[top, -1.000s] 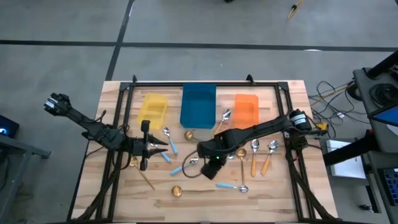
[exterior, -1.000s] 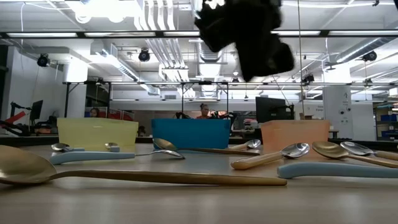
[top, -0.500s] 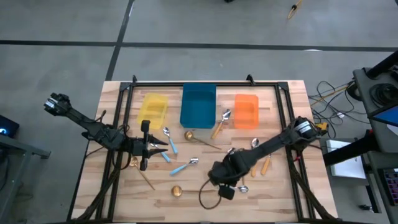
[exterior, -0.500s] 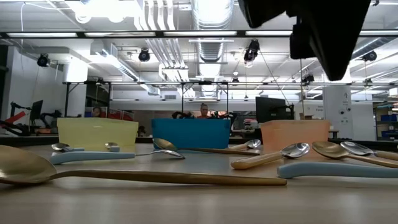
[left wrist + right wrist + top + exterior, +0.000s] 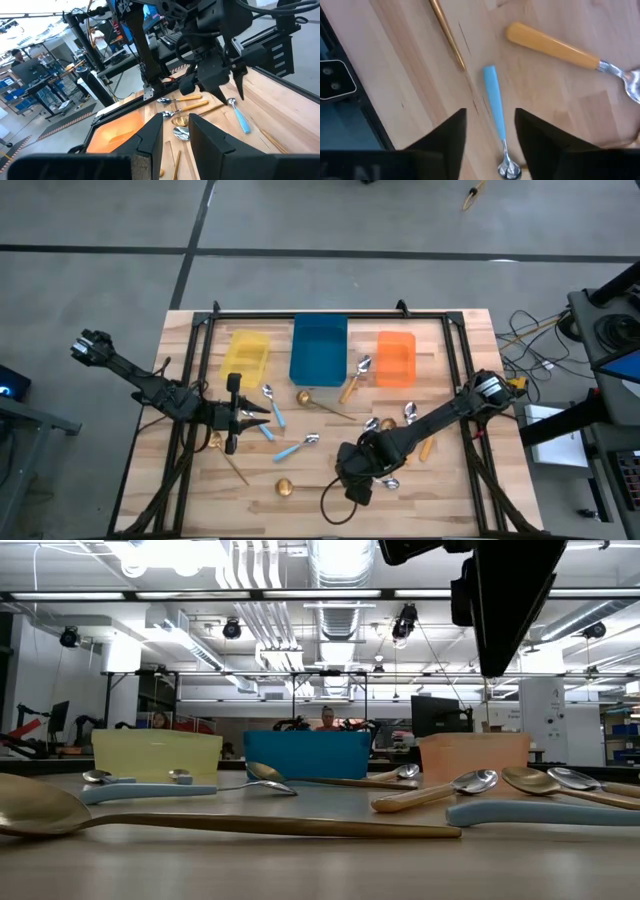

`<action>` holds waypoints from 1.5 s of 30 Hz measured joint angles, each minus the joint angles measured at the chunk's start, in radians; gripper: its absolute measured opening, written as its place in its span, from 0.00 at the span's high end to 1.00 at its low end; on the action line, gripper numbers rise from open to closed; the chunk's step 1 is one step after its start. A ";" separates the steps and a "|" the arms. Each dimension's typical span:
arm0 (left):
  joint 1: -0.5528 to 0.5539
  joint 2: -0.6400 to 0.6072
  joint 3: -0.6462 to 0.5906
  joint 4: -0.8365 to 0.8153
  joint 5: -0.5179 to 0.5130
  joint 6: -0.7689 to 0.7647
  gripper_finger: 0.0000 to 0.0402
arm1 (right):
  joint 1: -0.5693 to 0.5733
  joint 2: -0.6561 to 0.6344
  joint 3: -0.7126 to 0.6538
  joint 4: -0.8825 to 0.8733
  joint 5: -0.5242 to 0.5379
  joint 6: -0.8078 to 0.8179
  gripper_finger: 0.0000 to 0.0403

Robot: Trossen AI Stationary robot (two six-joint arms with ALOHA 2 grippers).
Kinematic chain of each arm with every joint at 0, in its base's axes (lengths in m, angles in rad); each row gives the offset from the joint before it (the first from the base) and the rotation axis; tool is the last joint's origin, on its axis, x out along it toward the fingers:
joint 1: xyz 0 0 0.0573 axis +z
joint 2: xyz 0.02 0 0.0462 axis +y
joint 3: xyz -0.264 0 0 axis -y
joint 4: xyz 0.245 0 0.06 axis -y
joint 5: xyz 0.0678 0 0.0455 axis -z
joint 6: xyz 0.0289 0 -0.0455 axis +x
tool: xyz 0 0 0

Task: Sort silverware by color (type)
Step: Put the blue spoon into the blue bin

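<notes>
Spoons lie scattered on the wooden table (image 5: 200,490): blue-handled, orange-handled and gold ones. My right gripper (image 5: 358,480) hangs open near the table's near edge, well above the wood in the low view (image 5: 505,610). A blue-handled spoon (image 5: 495,107) lies flat on the table below it, showing between the two fingers in the right wrist view. My left gripper (image 5: 260,418) waits at the left of the table, fingers apart (image 5: 176,131) and holding nothing.
A yellow bin (image 5: 247,355), a blue bin (image 5: 318,348) and an orange bin (image 5: 396,357) stand in a row at the far side. An orange-handled spoon (image 5: 555,47) and a gold handle (image 5: 447,35) lie close to the blue-handled spoon. A black frame borders the table.
My right gripper has swung from the table's middle toward the near edge and a little to the right, staying high above the wood. The spoons lie where they were.
</notes>
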 joint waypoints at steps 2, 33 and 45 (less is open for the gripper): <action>0.000 0.000 0.000 0.000 0.000 0.000 0.81 | 0.000 0.018 -0.001 0.002 0.001 -0.002 0.52; 0.000 0.000 0.000 0.000 0.000 0.000 0.81 | 0.004 0.138 -0.027 0.066 0.022 -0.046 0.46; 0.000 0.000 0.000 0.000 0.000 0.000 0.81 | 0.004 0.133 -0.128 0.160 0.025 -0.035 0.46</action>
